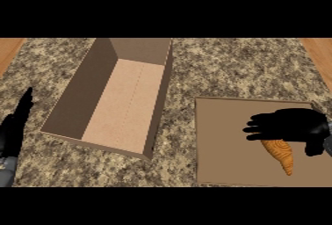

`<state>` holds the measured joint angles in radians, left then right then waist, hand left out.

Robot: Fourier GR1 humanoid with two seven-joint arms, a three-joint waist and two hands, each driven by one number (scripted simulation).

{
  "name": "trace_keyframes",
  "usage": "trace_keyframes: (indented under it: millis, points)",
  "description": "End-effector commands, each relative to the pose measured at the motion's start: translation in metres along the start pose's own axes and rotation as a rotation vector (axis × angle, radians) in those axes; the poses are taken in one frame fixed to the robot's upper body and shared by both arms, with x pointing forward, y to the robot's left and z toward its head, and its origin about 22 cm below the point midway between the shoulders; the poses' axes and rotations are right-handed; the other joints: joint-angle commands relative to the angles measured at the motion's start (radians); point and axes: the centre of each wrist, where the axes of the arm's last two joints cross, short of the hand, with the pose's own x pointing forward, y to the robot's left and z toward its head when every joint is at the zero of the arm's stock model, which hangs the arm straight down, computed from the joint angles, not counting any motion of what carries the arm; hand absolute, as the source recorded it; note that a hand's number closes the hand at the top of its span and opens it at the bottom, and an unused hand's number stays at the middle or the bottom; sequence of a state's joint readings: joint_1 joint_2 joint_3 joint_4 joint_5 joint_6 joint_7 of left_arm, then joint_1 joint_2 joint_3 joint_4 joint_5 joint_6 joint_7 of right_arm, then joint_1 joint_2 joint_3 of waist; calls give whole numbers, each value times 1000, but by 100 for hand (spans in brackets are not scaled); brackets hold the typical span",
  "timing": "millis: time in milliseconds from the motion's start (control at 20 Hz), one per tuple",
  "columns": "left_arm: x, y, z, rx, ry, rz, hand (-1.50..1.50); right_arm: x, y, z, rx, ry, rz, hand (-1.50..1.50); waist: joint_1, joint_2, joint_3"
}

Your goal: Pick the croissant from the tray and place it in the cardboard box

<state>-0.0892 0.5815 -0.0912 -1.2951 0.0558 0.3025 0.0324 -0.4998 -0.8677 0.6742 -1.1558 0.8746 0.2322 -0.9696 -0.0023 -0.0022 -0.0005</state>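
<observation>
- No writing or labels can be read on the box [123, 105] or the tray [227, 145].
- The croissant [280, 154] lies on the tray's right part; its upper end is hidden under the right hand [292, 124].
- The right hand's fingers [259, 127] stretch nearly straight to the left above that end, thumb beside it; actual contact is hard to make out.
- The left hand [14, 127] rests at the left edge, fingers straight and pressed together, cut off by the frame.
- The box stands open on the speckled tabletop [246, 70], left of the tray.
</observation>
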Motion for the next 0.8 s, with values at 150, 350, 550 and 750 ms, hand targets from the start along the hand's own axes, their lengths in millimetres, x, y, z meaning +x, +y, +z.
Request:
trace_keyframes:
  millis: [150, 350, 550, 750]
  points:
    - [3, -4, 7, 11, 0, 11, 0, 21, -4, 11, 80, -11, 13, -150, 2, -1, 0]
    - [0, 2, 15, -15, -1, 4, 0, 23, 18, -18, 115, 64, 2, -150, 10, 1, 0]
    - [11, -11, -7, -7, 7, 1, 0, 12, 17, -23, 113, 66, 3, -150, 6, 3, 0]
    - [9, -3, 1, -14, -6, 8, 0, 19, 25, -39, -46, 51, 88, 150, 9, 2, 1]
